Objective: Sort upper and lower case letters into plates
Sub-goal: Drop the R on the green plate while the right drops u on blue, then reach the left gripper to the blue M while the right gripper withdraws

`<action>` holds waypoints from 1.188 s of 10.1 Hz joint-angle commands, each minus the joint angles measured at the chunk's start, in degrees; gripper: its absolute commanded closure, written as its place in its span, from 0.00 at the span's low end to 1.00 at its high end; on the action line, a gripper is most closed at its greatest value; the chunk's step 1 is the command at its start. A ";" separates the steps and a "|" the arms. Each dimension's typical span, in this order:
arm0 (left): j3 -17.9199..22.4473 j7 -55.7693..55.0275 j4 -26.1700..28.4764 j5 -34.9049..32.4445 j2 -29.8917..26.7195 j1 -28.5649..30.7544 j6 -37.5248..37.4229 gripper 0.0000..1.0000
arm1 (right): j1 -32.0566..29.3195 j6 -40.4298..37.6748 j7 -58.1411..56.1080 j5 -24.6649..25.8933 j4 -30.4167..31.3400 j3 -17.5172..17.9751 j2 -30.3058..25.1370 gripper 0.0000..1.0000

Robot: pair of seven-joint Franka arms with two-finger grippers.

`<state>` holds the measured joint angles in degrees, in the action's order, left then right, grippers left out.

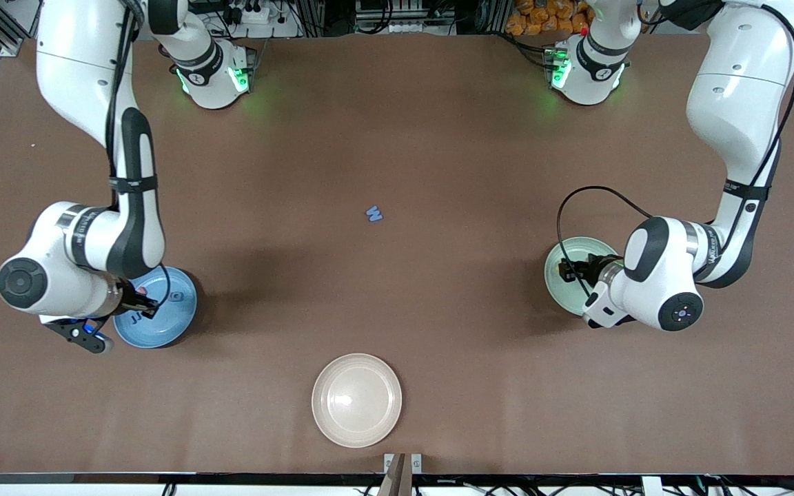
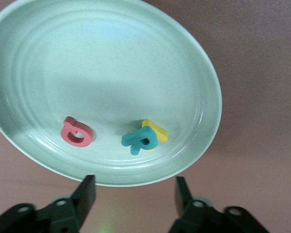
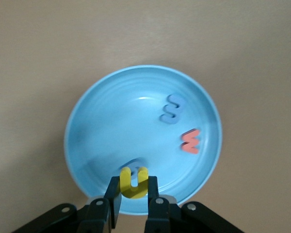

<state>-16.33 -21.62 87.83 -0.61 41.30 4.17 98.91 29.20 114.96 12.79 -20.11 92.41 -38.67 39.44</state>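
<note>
Your right gripper [image 3: 134, 198] pinched a yellow letter [image 3: 134, 183] above the blue plate [image 3: 99, 136]; your left gripper [image 2: 135, 189] hung open over the mint plate [image 2: 48, 58].

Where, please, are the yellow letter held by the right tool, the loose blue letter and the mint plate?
yellow letter [image 3: 134, 183], right wrist view, its curved base.
blue letter [image 1: 373, 214], front view, its middle.
mint plate [image 2: 203, 82], left wrist view, its rim.
</note>
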 commanded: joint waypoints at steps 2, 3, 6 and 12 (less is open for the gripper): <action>-0.63 -0.35 0.24 3.39 -0.25 -1.00 1.02 0.00 | -3.01 -0.18 -3.91 0.16 0.49 0.96 -0.15 0.33; -0.63 -1.75 0.06 6.64 -0.25 -1.18 1.98 0.00 | -2.84 -0.27 -4.09 0.16 0.49 1.05 -0.24 0.00; -0.63 -16.98 -0.46 13.60 0.10 -10.19 7.85 0.00 | -1.61 -0.97 -9.15 0.07 2.23 1.14 -2.95 0.00; -0.46 -40.57 -1.43 16.51 3.43 -20.68 22.26 0.00 | -3.62 -2.54 -25.28 -0.28 7.61 1.40 -13.41 0.00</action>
<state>-17.49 -57.61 87.43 14.15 43.84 -13.93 118.36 26.05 113.24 -11.15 -20.21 97.44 -38.42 30.37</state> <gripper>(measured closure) 0.000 0.000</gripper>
